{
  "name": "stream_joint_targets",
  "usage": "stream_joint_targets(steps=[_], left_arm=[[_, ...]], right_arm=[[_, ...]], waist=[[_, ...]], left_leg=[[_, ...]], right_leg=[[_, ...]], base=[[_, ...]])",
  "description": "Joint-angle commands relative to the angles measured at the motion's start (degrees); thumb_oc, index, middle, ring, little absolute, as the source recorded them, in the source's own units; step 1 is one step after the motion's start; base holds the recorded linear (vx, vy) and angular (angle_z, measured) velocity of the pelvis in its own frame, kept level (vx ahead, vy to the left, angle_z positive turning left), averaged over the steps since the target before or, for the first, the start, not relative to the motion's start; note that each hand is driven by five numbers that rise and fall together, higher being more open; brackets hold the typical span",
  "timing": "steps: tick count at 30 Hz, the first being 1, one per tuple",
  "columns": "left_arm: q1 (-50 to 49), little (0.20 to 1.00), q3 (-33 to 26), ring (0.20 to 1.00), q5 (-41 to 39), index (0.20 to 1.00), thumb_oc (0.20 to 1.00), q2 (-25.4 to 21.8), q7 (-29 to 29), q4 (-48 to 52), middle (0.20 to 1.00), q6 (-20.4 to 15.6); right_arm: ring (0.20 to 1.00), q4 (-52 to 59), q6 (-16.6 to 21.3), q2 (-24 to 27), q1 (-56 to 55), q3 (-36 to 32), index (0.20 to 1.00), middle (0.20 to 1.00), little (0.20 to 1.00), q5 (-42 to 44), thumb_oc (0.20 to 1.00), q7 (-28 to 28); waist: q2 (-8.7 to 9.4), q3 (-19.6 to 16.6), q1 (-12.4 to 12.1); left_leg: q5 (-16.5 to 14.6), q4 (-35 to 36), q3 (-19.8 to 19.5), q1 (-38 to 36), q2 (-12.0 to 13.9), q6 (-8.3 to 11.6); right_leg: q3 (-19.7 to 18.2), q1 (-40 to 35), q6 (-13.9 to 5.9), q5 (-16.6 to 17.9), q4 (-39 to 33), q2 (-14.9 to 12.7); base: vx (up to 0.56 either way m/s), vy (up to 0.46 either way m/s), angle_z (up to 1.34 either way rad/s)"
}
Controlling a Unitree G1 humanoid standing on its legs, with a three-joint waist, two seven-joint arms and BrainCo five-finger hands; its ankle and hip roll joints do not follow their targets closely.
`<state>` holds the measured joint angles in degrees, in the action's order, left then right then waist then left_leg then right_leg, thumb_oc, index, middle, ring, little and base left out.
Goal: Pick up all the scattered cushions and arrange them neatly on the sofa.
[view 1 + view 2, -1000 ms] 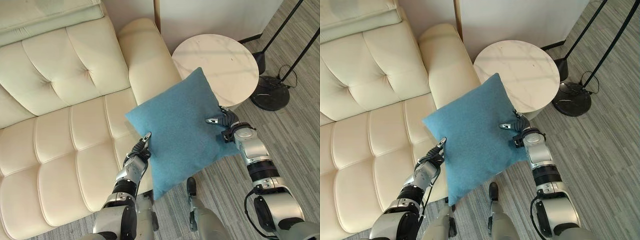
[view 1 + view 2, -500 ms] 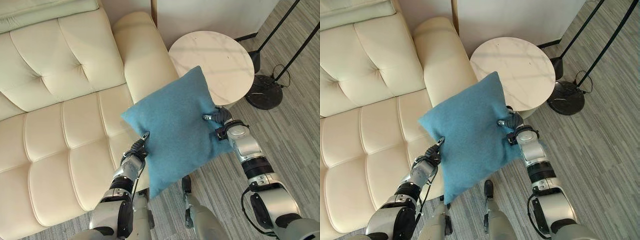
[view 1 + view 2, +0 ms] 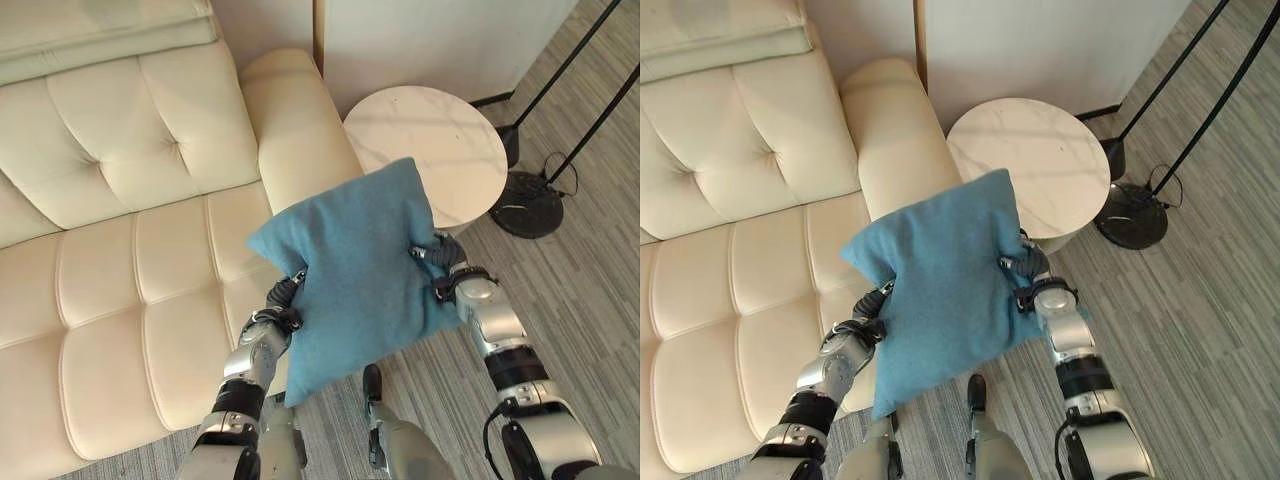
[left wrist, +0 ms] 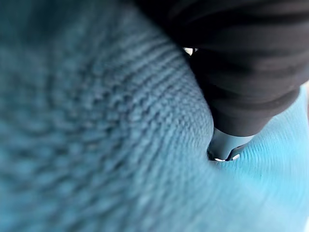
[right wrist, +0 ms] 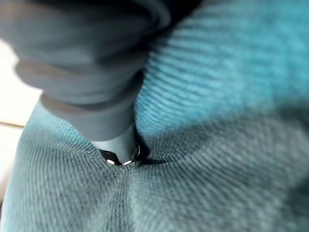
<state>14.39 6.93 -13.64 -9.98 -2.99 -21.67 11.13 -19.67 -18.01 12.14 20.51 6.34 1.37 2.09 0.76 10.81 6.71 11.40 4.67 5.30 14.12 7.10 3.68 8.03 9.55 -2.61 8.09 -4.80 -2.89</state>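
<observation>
Holding square blue knitted cushion (image 3: 358,262) aloft between both hands, over cream tufted leather sofa (image 3: 120,240) front edge. Left hand (image 3: 283,296) and right hand (image 3: 440,258) pinch opposite edges. Risk: shallow pinches slip, cushion drops to grey striped floor (image 3: 590,270) or brushes round white marble table (image 3: 425,150).

Sofa seat (image 3: 120,300) bare; armrest (image 3: 300,130) (cream), round table (image 3: 425,145) flank right side.

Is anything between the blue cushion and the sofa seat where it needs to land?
Nothing visible blocks it. The blue cushion is gripped by the left hand and right hand over the sofa seat's front edge, beside the armrest.
</observation>
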Motion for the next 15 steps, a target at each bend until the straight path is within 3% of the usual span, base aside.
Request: stream_joint_targets(steps=[1, 7, 12, 15], left_arm=[[9.53, 0.200, 8.34, 0.200, 9.26, 0.200, 0.200, 7.83, 3.06, 8.56, 0.200, -8.35], [-1.38, 0.200, 6.50, 0.200, 13.01, 0.200, 0.200, -0.32, 0.09, 24.95, 0.200, -13.46], [-11.79, 0.200, 5.74, 0.200, 13.90, 0.200, 0.200, -3.55, -2.53, 33.08, 0.200, -16.00], [-17.09, 0.200, 5.54, 0.200, 12.53, 0.200, 0.200, -2.23, -3.54, 35.43, 0.200, -16.61]], right_arm=[[0.200, 5.58, 8.14, -15.61, 0.68, 11.16, 0.200, 0.200, 0.200, 7.26, 0.200, -5.43], [0.200, 17.06, 15.28, -12.90, -5.58, 17.89, 0.200, 0.200, 0.200, 3.49, 0.200, -3.93], [0.200, 22.25, 19.68, -11.01, -10.66, 22.17, 0.200, 0.200, 0.200, 1.56, 0.200, -2.42], [0.200, 22.65, 20.96, -11.82, -12.22, 23.78, 0.200, 0.200, 0.200, 2.04, 0.200, -1.98]], waist=[[0.61, -1.65, -2.24], [0.51, -7.03, -4.29], [0.55, -9.86, -6.12], [0.62, -10.63, -7.48]], left_leg=[[-6.49, 0.33, 0.60, -4.98, -0.67, 1.61], [-7.81, 0.33, 0.07, -8.93, -1.09, 1.17], [-8.95, 0.33, -0.83, -11.78, -1.89, 0.30], [-9.34, 0.33, -1.98, -12.64, -2.68, -0.48]], right_leg=[[1.54, -1.87, 0.74, -6.39, -0.20, -1.35], [1.79, -5.96, 0.64, -7.58, -0.20, -1.25], [2.61, -8.85, 0.28, -8.58, -0.20, -1.69], [3.28, -10.39, -0.21, -9.29, -0.20, -2.08]], base=[[0.07, 0.004, 0.00], [0.06, 0.034, 0.04], [0.06, 0.068, 0.07], [0.06, 0.094, 0.22]])
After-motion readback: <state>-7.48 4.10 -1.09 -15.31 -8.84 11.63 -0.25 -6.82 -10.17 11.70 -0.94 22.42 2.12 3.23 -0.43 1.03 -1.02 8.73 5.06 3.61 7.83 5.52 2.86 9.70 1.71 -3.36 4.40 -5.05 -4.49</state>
